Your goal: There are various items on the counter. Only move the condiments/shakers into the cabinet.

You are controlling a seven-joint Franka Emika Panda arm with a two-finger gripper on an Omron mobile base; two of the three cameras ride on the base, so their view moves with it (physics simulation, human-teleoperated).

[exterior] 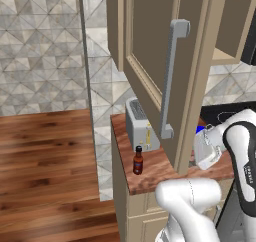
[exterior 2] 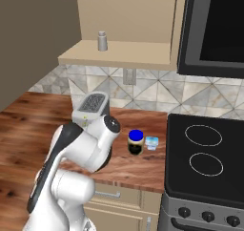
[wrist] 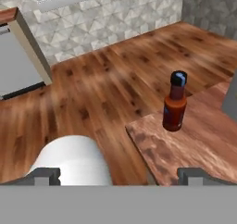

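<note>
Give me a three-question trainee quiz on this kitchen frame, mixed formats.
1. True or false: the small pale grey shaker already stands on the shelf of the open tan wall cabinet.
2. Multiple choice: the dark red sauce bottle with black cap stands (A) on the stove, (B) near the reddish-brown wooden counter's end, by the silver toaster, (C) inside the cabinet.
3. Fill in: the gripper jaws are ____.

Key: 1 true; 2 B; 3 open.

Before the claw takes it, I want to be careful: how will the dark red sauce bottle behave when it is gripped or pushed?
The sauce bottle looks tall and narrow, so a push near its cap would probably tip it. It stands near the counter corner, so it might fall off. It appears rigid and smooth, perhaps slippery.
</note>
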